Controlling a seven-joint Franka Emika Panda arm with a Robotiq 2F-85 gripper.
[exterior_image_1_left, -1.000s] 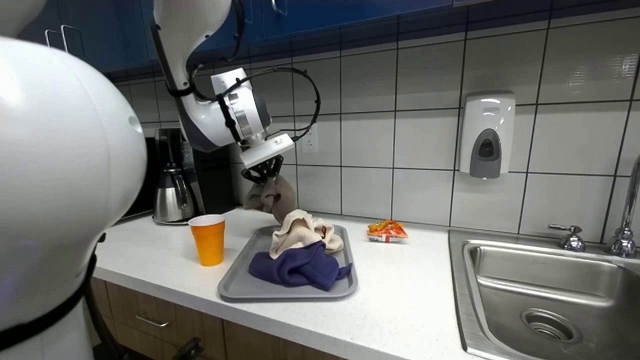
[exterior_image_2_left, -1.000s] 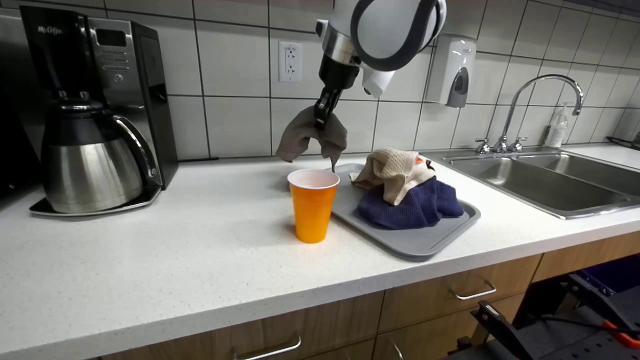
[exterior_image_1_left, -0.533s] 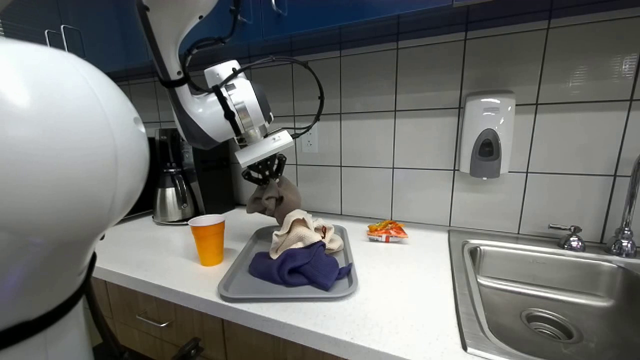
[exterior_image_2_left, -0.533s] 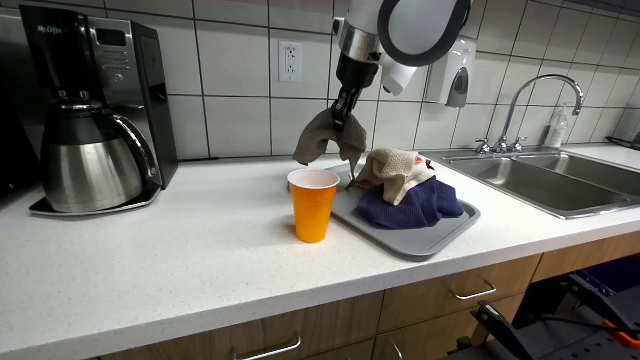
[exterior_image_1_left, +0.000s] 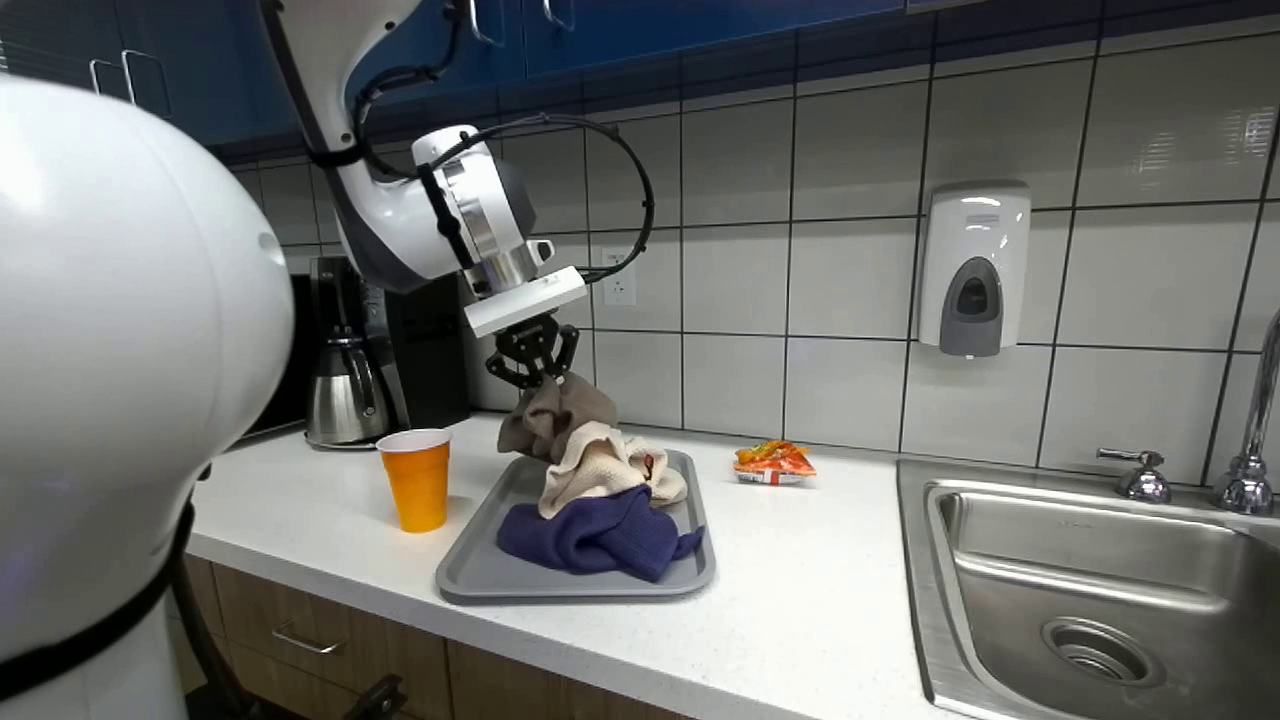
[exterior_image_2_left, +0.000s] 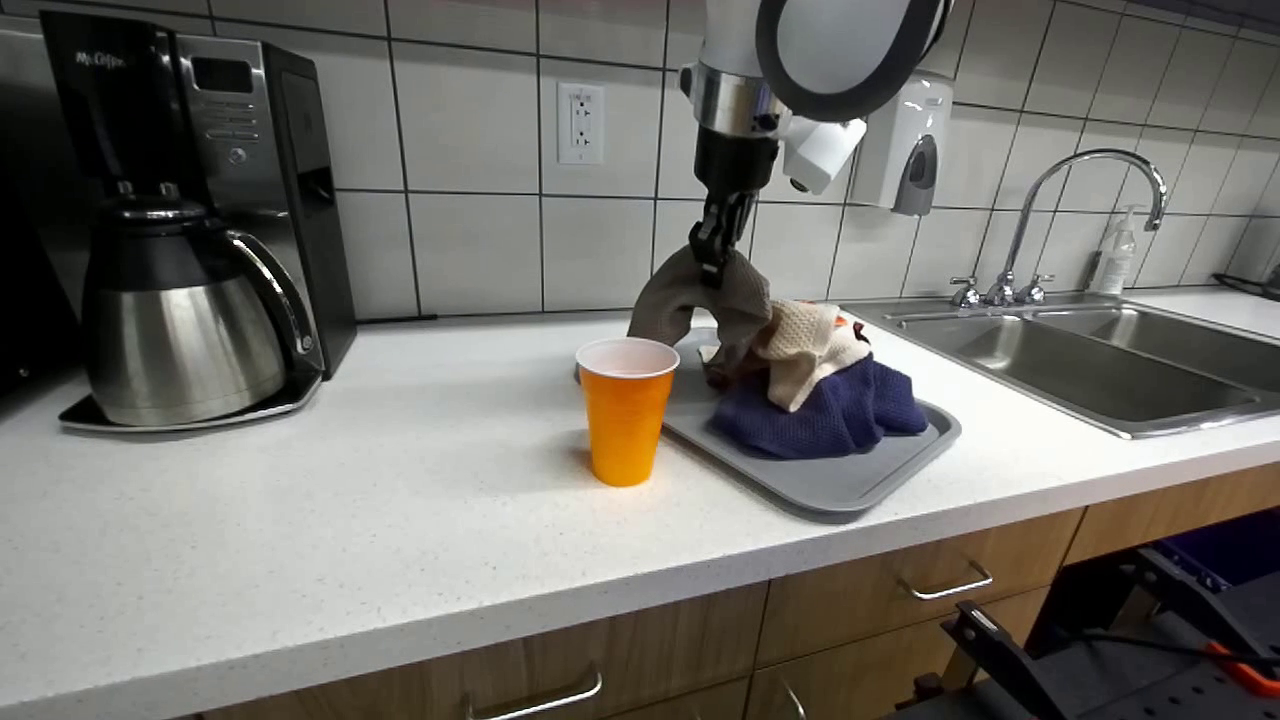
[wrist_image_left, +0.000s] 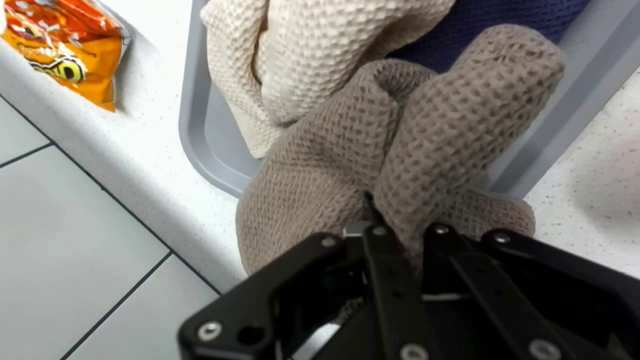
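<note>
My gripper has its fingers squeezed nearly together on a fold of the brown cloth. I guess it holds there because soft cloth bunches easily. Pinched near its middle, the cloth droops both ways over the far left end of the gray tray, next to the cream cloth. The fold partly hides my fingertips, and I can't tell if the brown cloth touches the tray.
</note>
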